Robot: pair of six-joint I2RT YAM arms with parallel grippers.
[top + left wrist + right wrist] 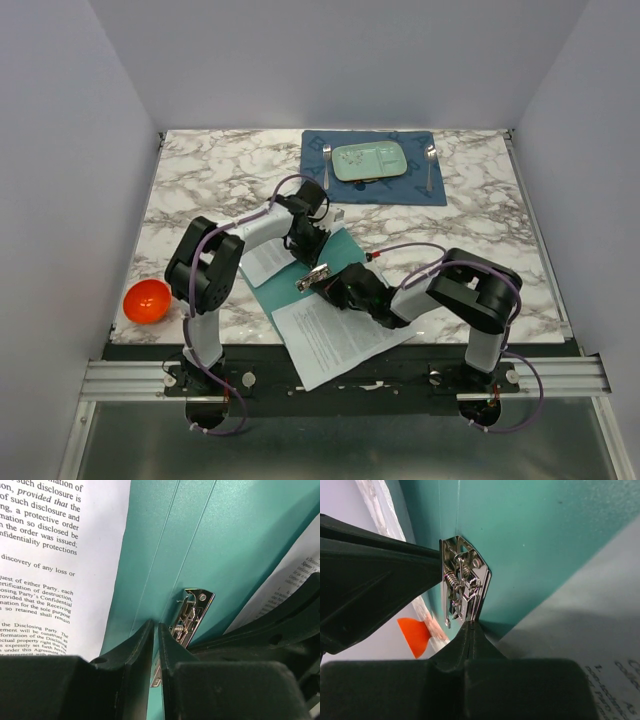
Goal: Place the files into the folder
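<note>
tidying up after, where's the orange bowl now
In the top view the orange bowl sits on the table at its near-left corner, beside the left arm.

The folder (343, 250) lies open and flat near the front edge of the table (200, 190). It is teal-green and turned at a slant, with fine crease lines down its middle. A metal spring clip (464, 582) sits by that crease. Its lower end seems pinched in my right hand (471, 627), though I see that poorly. One of the files (262, 258), white with small black print, lies over the left leaf. A second sheet (335, 335) lies skewed over the folder's near right part, one corner hanging past the table's front edge.
</note>
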